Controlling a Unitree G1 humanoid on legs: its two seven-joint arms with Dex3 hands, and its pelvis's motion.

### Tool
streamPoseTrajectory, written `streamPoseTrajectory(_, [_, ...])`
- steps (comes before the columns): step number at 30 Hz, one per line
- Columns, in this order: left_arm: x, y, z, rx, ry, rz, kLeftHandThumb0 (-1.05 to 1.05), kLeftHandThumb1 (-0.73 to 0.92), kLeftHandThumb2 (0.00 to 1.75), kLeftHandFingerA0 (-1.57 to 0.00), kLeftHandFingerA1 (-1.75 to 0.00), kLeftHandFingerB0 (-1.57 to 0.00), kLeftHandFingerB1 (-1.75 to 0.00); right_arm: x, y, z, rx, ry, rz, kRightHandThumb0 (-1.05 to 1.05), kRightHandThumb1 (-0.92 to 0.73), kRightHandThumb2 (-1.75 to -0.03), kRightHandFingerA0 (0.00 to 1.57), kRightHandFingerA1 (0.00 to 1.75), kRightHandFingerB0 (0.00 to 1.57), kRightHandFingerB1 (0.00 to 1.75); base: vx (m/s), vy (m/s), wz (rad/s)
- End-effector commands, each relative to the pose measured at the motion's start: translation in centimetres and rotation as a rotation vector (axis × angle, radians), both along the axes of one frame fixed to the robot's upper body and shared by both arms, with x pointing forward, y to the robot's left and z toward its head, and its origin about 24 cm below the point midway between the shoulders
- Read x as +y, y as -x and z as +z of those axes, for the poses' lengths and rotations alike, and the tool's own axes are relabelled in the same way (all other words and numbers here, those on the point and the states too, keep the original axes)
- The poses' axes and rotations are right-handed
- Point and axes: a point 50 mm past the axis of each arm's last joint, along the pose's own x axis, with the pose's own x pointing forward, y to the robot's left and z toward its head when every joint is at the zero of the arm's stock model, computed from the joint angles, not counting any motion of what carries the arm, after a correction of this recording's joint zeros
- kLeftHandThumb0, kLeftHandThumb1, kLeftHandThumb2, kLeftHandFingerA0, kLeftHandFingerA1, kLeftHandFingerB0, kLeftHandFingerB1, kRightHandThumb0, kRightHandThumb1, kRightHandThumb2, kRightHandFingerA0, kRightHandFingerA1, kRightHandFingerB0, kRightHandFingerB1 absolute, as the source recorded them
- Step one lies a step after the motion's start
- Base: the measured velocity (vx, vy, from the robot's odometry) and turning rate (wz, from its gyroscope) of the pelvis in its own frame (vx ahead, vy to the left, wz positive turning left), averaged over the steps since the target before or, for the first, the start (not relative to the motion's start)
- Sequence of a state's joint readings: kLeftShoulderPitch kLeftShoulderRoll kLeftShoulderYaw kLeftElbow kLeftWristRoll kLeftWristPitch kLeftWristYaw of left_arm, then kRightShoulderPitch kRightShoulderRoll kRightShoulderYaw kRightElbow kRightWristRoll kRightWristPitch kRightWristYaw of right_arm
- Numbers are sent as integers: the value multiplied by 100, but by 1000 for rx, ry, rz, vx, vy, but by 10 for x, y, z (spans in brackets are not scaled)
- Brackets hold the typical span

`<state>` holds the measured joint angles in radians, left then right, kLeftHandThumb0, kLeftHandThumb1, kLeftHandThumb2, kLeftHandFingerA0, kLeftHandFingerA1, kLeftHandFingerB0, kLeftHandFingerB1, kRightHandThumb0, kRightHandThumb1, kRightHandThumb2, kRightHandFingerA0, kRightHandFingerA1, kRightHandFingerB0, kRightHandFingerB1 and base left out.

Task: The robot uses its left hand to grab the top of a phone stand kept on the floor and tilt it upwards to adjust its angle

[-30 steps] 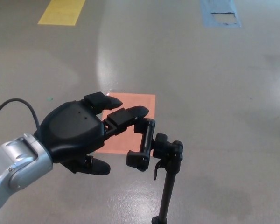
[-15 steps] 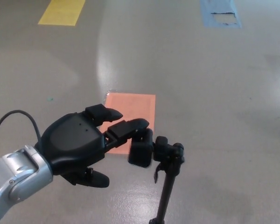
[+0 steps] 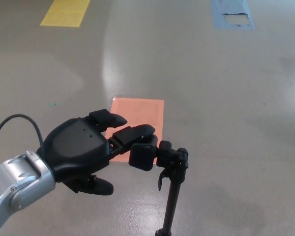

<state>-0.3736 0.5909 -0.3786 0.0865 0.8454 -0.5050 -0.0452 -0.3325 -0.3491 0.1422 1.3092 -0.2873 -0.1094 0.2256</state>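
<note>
- Plainly, the tilting step was in hand: the left hand (image 3: 81, 152) reached in from the left with one finger (image 3: 135, 133) laid on the top of the phone stand (image 3: 169, 196).
- The stand stood on the grey floor (image 3: 226, 98), its thin black pole rising toward the camera and ending in a clamp head (image 3: 142, 155) at the top, just in front of an orange patch (image 3: 137, 118) taped to the floor.
- One finger lay over the upper edge of the clamp head, the other was clear of it, and the thumb (image 3: 101, 187) sat lower and apart from it, so the hand looked loosely hooked on the head rather than clamped tight; I could not tell how firm the hold was.
- The clamp head faced nearly square to the camera, which I took to mean the tilt was well along.
- The right hand did not show at all.
- To my eye, the next move called for a small, gentle push upward at the hinge (image 3: 172, 158), then letting go without dragging the pole, since so light a stand could tip over.
- Yellow (image 3: 64, 12) and blue (image 3: 231, 12) markings lay far off on the floor.
</note>
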Motion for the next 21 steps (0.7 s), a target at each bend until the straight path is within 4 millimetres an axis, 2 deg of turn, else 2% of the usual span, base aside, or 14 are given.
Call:
streamPoseTrajectory(1, [3, 2, -4, 15, -38, 2, -79, 55, 88, -15, -42, -3, -20, -1, 0, 0, -5, 12, -4, -61, -76, -62, 28, 40, 26, 31, 0, 0, 0])
streamPoseTrajectory(6, [4, 5, -8, 36, -31, -3, -78, 54, 88, -17, -42, -4, -21, 1, 3, -2, 3, 3, -14, -60, -77, -62, 29, 40, 26, 32, 0, 0, 0])
streamPoseTrajectory(15, [9, 4, -9, 38, -53, 10, -79, 57, 90, -16, -43, -3, -20, 1, -4, 2, -17, 7, 10, -60, -77, -63, 32, 42, 28, 33, 0, 0, 0])
streamPoseTrajectory(16, [9, 5, -10, 37, -47, 9, -76, 68, 61, -25, -31, -5, -21, 1, -4, 2, -16, 10, 13, -62, -76, -62, 29, 39, 26, 32, 0, 0, 0])
streamPoseTrajectory(17, [10, 5, -11, 36, -41, 9, -76, 68, 61, -25, -31, -5, -21, 1, -4, 2, -15, 12, 14, -62, -76, -62, 29, 39, 26, 32, 0, 0, 0])
streamPoseTrajectory(18, [11, 5, -11, 43, -40, 15, -83, 59, 92, -18, -43, -3, -18, 1, -5, 3, -16, 6, 5, -61, -77, -62, 28, 39, 25, 32, 0, 0, 0])
streamPoseTrajectory(19, [11, 5, -11, 43, -40, 15, -83, 59, 92, -18, -43, -3, -18, 1, -5, 3, -16, 6, 5, -61, -77, -62, 28, 39, 25, 32, 0, 0, 0])
streamPoseTrajectory(20, [11, 5, -11, 51, -40, 20, -78, 69, 61, -25, -31, -4, -23, 1, -6, 3, -18, 0, 2, -60, -77, -62, 30, 40, 26, 32, 0, 0, 0])
streamPoseTrajectory(21, [11, 5, -11, 56, -36, 23, -78, 69, 61, -25, -31, -4, -23, 1, -7, 4, -21, -2, 2, -60, -77, -62, 30, 40, 26, 32, 0, 0, 0])
